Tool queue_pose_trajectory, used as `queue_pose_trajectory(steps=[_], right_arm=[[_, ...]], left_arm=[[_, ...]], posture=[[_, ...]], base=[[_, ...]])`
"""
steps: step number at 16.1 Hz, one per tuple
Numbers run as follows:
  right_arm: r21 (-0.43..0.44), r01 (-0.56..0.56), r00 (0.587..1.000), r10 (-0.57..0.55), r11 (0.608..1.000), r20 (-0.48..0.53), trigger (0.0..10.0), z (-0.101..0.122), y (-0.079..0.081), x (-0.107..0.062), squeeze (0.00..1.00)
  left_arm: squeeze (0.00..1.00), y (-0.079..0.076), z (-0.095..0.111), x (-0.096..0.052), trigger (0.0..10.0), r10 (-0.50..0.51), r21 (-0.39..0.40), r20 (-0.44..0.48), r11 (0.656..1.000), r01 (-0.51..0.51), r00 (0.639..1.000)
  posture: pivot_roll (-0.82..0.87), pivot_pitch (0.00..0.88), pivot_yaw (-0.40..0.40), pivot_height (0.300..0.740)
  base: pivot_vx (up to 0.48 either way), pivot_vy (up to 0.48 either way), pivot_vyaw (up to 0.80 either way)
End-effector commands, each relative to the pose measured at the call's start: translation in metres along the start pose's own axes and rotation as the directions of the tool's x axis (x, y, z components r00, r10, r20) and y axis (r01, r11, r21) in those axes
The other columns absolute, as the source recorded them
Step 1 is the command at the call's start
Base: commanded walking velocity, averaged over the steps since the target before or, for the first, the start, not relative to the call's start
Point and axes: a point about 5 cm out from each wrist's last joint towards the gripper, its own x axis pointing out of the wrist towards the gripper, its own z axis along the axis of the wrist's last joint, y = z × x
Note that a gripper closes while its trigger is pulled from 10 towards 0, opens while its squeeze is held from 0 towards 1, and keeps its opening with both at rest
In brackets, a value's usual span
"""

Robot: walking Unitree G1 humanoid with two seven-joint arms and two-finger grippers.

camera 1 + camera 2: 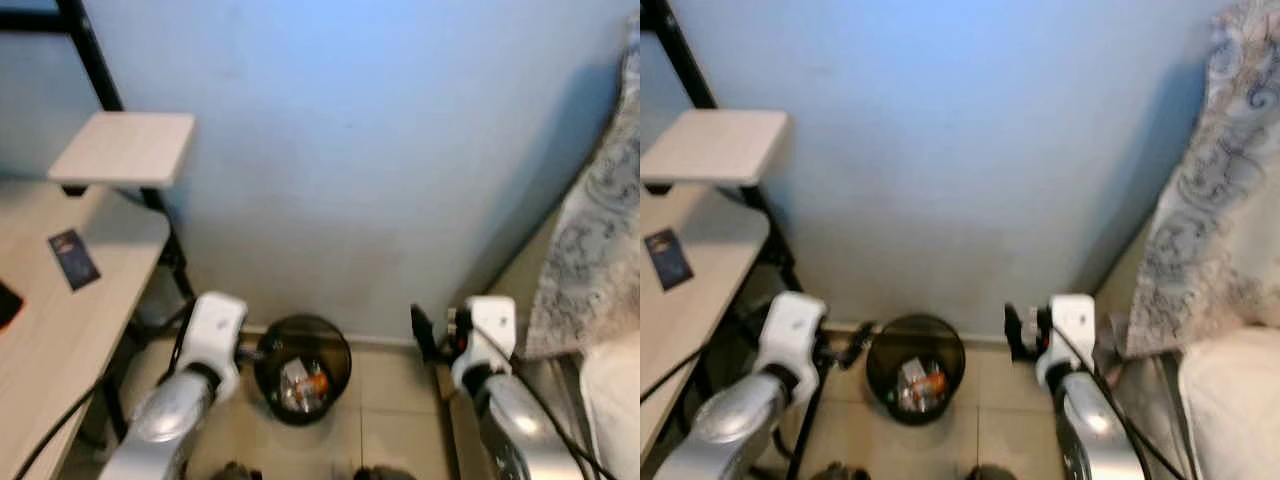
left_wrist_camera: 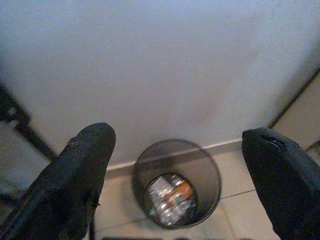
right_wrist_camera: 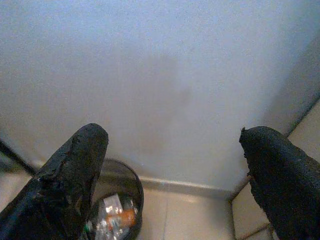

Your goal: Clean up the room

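A round black mesh waste bin [image 1: 302,368] stands on the tiled floor against the blue wall, straight ahead and below me. Crumpled white and orange wrappers [image 2: 171,196] lie in its bottom. My left gripper [image 1: 252,352] hovers just left of the bin's rim, and in the left wrist view its fingers [image 2: 80,175] are spread wide with nothing between them. My right gripper [image 1: 424,334] is held to the right of the bin, apart from it. It is open and empty too, and its fingers [image 3: 70,170] frame the wall and the bin's edge [image 3: 125,186].
A light wooden desk [image 1: 60,330] with a raised shelf [image 1: 125,148] and black frame legs stands close on the left; a dark card [image 1: 73,258] lies on it. A patterned grey cloth [image 1: 590,250] hangs over a bed on the right. The blue wall [image 1: 380,150] is near.
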Motion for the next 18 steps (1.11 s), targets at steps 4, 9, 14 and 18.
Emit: queue_pose_trajectory(steps=[4,9,14,18], right_arm=[[-0.027,0.025,1.000,-0.025,0.999,-0.004,10.0,0.012,-0.017,-0.008,1.00],[-0.015,0.120,0.991,-0.120,0.993,-0.056,10.0,0.008,-0.021,-0.014,1.00],[-0.032,0.027,0.998,-0.029,0.999,-0.053,10.0,0.008,-0.016,-0.018,1.00],[-0.014,0.012,0.994,-0.014,1.000,-0.106,10.0,0.002,-0.011,-0.023,1.00]], left_arm=[[0.00,0.006,0.011,-0.002,10.0,0.070,-0.029,0.045,0.997,-0.069,0.997],[0.00,0.007,0.004,-0.007,10.0,0.084,-0.055,0.020,0.995,-0.082,0.996],[0.00,0.013,0.003,-0.012,10.0,0.120,-0.043,0.019,0.992,-0.119,0.993],[0.00,0.015,0.003,-0.015,10.0,0.105,-0.044,0.009,0.993,-0.105,0.994]], posture=[[-0.04,0.000,0.038,0.740],[-0.06,0.000,0.032,0.740],[-0.04,0.000,0.010,0.740],[-0.03,0.000,0.032,0.740]], base=[[0.000,0.000,-0.79],[0.000,0.000,-0.79],[0.000,0.000,-0.79],[0.000,0.000,-0.78]])
